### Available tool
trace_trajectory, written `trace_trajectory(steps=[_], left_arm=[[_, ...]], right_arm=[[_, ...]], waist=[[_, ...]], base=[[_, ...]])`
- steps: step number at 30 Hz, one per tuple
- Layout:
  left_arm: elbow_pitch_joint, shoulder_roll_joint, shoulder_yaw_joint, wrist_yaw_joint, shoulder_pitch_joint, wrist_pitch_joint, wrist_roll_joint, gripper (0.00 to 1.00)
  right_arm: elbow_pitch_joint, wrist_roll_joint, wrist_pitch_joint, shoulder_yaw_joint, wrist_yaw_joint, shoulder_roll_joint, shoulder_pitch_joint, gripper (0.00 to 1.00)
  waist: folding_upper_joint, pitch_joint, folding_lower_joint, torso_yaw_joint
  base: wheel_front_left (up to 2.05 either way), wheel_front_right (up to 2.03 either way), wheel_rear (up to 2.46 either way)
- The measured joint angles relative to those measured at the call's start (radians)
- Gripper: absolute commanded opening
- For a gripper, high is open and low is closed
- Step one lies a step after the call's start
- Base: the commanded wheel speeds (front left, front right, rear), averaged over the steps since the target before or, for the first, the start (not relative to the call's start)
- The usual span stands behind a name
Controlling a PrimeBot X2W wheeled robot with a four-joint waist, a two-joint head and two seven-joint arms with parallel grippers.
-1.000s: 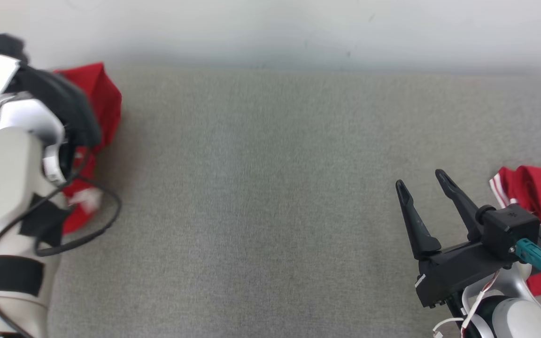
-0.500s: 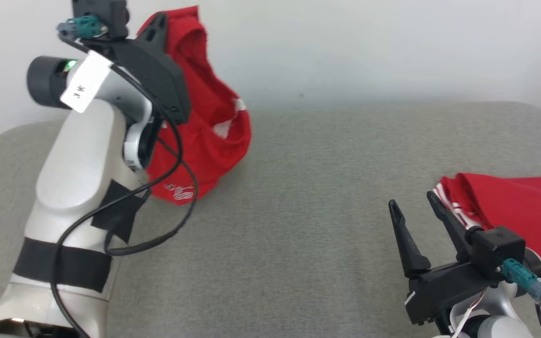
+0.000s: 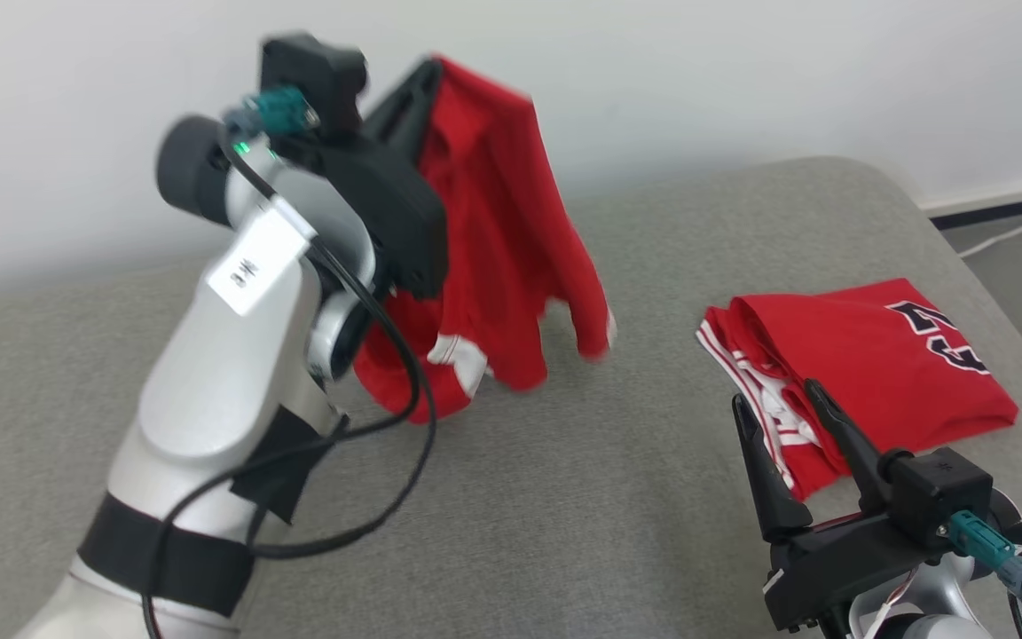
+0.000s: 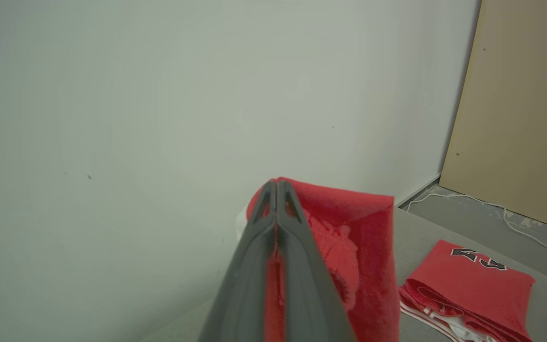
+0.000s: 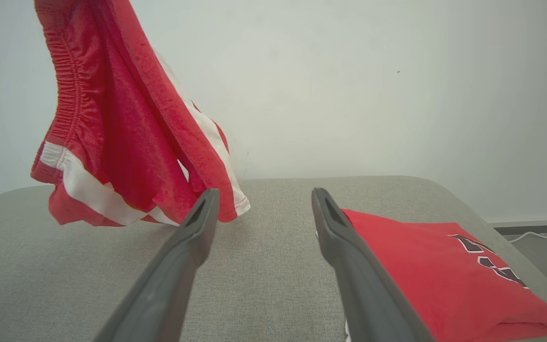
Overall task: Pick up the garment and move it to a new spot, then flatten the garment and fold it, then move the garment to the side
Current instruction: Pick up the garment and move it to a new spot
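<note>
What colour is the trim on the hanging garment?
White, on the red garment; clearest in the right wrist view.

My left gripper (image 4: 276,184) has its two long dark fingers pressed tight together on a soft red cloth garment (image 4: 359,237), which hangs down beside them. Low on the right, a folded red shirt with dark numbers (image 4: 473,280) lies on the grey fabric cushion (image 4: 416,232). A plain pale wall (image 4: 159,95) stands behind.

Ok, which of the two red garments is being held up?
The white-striped one hanging from the shut left gripper; the numbered one lies folded on the grey surface.
</note>
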Motion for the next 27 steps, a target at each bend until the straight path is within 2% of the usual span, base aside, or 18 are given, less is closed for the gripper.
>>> trace_trajectory(steps=[7,13,14,15,16,27], left_arm=[[0.014,0.001,-0.132,-0.012,0.078,0.004,-0.021,0.00],[0.067,0.005,-0.159,-0.022,0.141,0.014,-0.020,0.02],[0.071,0.006,-0.166,-0.022,0.157,0.019,-0.020,0.22],[0.075,0.006,-0.172,-0.023,0.175,0.024,-0.018,0.69],[0.076,0.010,-0.179,-0.029,0.193,0.025,-0.013,1.00],[0.076,0.141,-0.208,-0.028,0.385,0.073,0.006,1.00]], right_arm=[[0.003,0.004,-0.012,-0.013,0.000,-0.002,0.000,1.00],[0.005,0.006,-0.026,-0.021,0.000,-0.002,0.001,1.00],[0.007,0.006,-0.026,-0.022,0.000,-0.003,0.001,1.00],[0.007,0.006,-0.027,-0.023,0.000,-0.003,0.002,1.00],[0.008,0.006,-0.027,-0.022,0.000,-0.003,0.002,1.00],[0.010,0.006,-0.035,-0.026,0.000,-0.010,0.032,1.00]], waist=[[0.0001,0.028,0.0001,-0.037],[0.0001,0.036,0.0001,-0.023],[0.0000,0.036,0.0001,-0.018],[0.0001,0.036,0.0001,-0.013],[0.0001,0.036,0.0001,-0.007],[0.0001,0.026,0.0001,0.058]], base=[[0.00,0.00,0.00],[0.00,0.00,0.00],[0.00,0.00,0.00],[0.00,0.00,0.00],[0.00,0.00,0.00],[0.00,0.00,0.00]])
